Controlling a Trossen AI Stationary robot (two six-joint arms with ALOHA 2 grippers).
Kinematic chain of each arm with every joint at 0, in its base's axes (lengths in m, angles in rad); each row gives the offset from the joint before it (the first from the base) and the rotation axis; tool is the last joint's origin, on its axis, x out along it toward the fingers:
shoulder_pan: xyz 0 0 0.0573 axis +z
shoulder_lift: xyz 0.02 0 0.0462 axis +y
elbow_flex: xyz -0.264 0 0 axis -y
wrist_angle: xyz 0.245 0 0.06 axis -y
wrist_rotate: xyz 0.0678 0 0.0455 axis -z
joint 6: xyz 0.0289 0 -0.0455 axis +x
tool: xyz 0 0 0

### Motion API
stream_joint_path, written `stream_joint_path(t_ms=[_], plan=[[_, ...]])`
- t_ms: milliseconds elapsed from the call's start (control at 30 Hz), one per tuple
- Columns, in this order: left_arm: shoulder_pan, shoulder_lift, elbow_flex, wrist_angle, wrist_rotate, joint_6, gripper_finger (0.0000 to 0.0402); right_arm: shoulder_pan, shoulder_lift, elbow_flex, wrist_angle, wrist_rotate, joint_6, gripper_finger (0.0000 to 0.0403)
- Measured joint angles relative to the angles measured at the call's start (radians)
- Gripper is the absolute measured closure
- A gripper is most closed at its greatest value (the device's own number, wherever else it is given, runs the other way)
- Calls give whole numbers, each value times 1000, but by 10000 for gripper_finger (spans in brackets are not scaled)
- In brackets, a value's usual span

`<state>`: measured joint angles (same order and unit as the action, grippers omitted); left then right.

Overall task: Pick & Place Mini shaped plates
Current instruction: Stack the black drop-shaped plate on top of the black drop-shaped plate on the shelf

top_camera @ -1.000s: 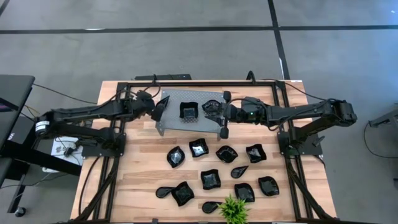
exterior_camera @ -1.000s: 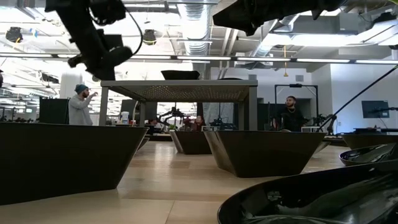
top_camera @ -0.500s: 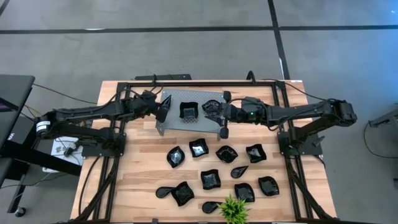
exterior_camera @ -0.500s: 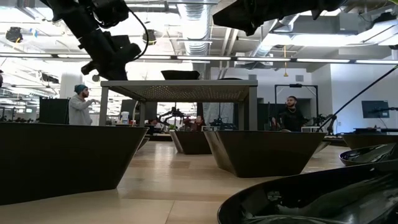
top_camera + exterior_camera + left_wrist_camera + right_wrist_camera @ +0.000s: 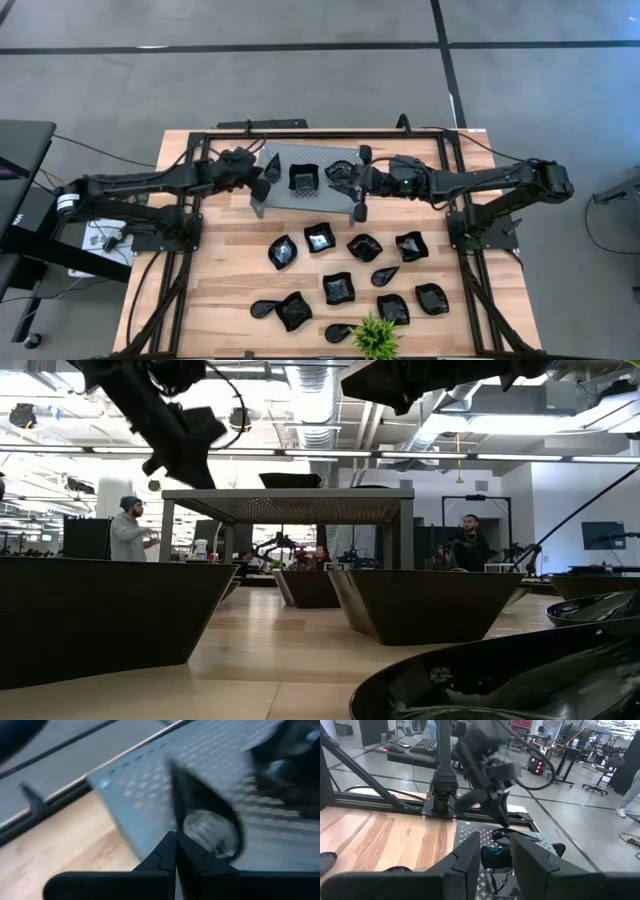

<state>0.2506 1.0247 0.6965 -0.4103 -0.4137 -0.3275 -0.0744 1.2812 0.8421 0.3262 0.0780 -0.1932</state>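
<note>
Over the left end of the grey perforated stand (image 5: 285,155), my left gripper (image 5: 262,183) is shut on nothing, beside a black teardrop mini plate (image 5: 205,815). One squarish mini plate (image 5: 303,177) sits on the stand's top. My right gripper (image 5: 348,177) reaches in over the stand's right part, its fingers part open over another dark mini plate (image 5: 495,857). Several more mini plates (image 5: 320,238) lie on the wooden table nearer the front. My left gripper holds nothing between its two shut fingertips, slanting down from the table's left. The teardrop plate lies beyond the fingertips, on the stand. My right gripper holds nothing between its two fingers (image 5: 470,855), coming level from the table's right.
A small green plant (image 5: 376,338) stands at the front edge among the plates. Black frame rails (image 5: 190,200) run along both sides of the table. In the low view, large dark plates (image 5: 100,610) fill the foreground, and people stand in the room behind.
My left gripper has shifted a little toward the stand and rolled its wrist. My right gripper has kept still.
</note>
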Motion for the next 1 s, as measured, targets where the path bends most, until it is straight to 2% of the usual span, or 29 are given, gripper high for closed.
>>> stream_joint_path(t_ms=[200,367,500,667,1000], plan=[[-189,-93,40,12,5,2,398,0,0,0,-1,0,0,301],[-425,-87,26,16,129,-19,397,0,0,0,-5,-2,0,301],[-604,-16,-12,42,152,-110,389,12,0,0,-5,-2,23,301],[-769,120,-23,77,163,-266,364,30,0,0,-6,-2,35,301],[-978,392,-23,95,185,-519,306,43,0,0,-41,-1,54,301]])
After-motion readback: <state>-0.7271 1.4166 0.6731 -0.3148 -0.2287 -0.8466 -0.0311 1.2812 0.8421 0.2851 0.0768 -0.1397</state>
